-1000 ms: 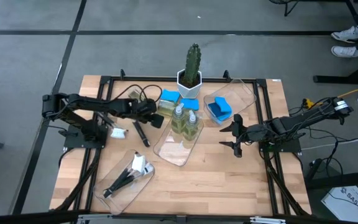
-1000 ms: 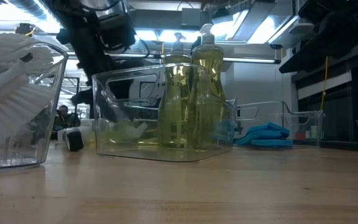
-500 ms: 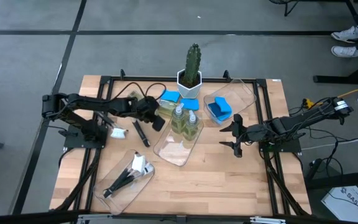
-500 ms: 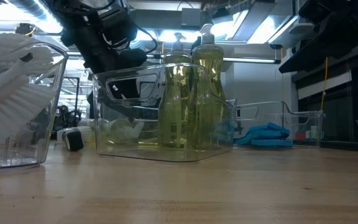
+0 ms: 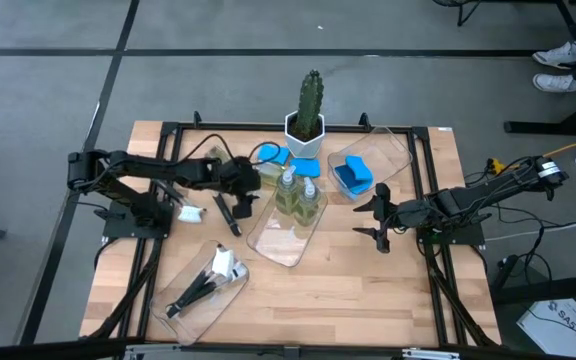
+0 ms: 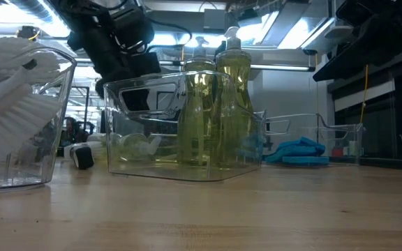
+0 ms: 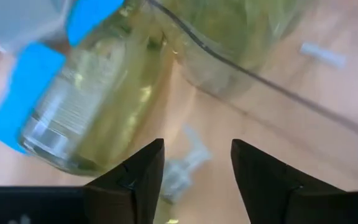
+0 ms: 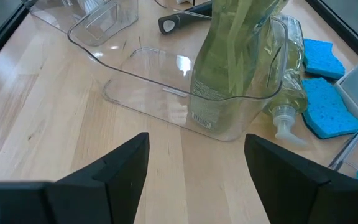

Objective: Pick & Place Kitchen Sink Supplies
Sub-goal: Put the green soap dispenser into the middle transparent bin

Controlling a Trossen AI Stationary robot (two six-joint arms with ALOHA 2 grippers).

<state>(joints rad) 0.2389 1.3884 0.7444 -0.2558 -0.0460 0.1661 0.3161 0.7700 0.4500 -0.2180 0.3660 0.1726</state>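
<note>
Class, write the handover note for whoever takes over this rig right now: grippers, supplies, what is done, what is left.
Left gripper: jaws open over a lying bottle outside the middle tray.
Right gripper: open, waiting at the table's right.
Done: two bottles upright in the middle tray; two sponges in the far tray; brushes in the near tray.
Left: two lying bottles, loose sponges, loose brush.

My left arm reaches from its base at the left edge across toward the middle of the bench, stretched low and nearly straight. Its tool [image 5: 240,187] points at the centre, and in the left wrist view I see the two dark fingers [image 7: 132,180] standing apart with nothing between them. My right arm sits folded at the right side, its tool [image 5: 379,224] held open and hanging free.
</note>
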